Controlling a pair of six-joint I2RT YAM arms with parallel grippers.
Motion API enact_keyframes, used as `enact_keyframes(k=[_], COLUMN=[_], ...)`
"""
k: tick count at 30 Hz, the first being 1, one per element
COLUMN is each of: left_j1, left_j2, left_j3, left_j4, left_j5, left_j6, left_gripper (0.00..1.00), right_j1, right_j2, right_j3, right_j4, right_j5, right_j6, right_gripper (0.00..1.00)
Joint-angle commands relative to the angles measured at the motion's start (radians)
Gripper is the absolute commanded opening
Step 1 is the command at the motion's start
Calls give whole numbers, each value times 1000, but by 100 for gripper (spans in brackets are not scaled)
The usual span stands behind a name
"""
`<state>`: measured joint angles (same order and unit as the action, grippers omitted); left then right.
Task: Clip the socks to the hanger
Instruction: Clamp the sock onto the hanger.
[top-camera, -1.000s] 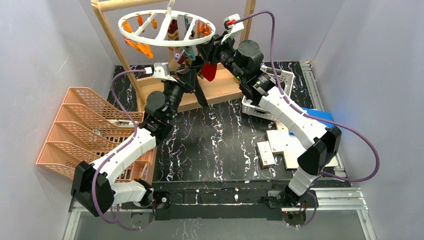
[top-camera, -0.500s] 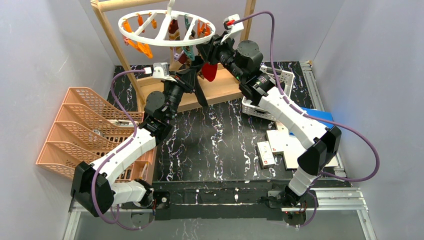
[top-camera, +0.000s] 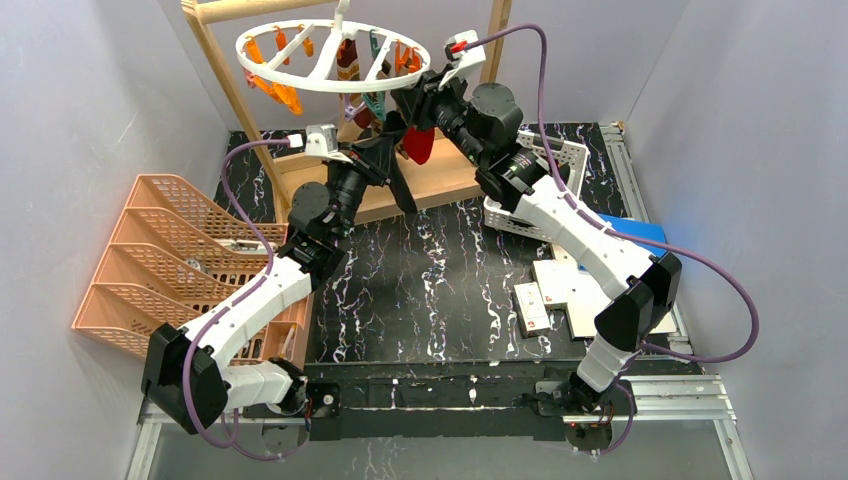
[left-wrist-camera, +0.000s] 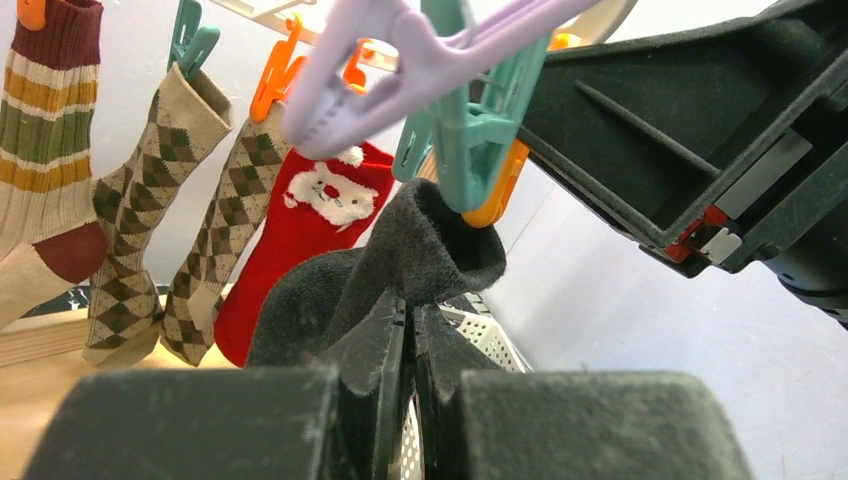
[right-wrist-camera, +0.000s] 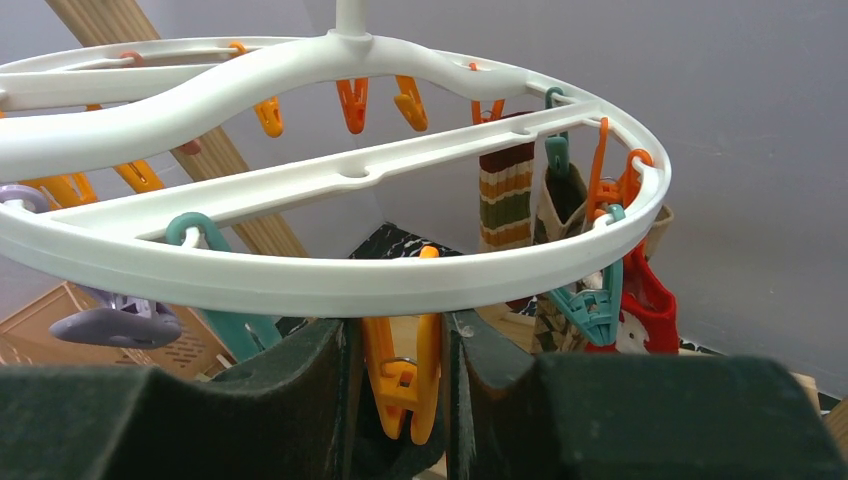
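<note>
Under the hanger (right-wrist-camera: 330, 280), the left gripper (left-wrist-camera: 408, 345) is pinching a dark sock (left-wrist-camera: 430, 250) that is hanging down, and the right gripper (right-wrist-camera: 400, 345) is squeezing an orange clip (right-wrist-camera: 405, 385).

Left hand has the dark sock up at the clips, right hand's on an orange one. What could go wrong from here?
1. The cuff of the dark sock sits just under the orange clip, crowded by a teal clip; it may miss or catch the wrong one.
2. Pushing up could swing the hanger, slipping the clip from the right hand.
</note>
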<state>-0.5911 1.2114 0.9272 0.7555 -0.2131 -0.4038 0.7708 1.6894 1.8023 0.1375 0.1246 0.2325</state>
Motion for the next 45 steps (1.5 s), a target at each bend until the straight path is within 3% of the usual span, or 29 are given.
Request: enact_keyframes(k=[1,45], left_j1=[-2,-3], left_j2=[-45,-24], left_j3=[46,49], left_j4=[44,48], left_j5=[-4,28], left_j6=[-4,-29], left_gripper=[0,0], right_j1=[6,22], right_j2=[-4,6], right_j3=[11,6], right_j4=[36,20], right_j5=[33,17], right_j6=[3,27], right_gripper=[1,1])
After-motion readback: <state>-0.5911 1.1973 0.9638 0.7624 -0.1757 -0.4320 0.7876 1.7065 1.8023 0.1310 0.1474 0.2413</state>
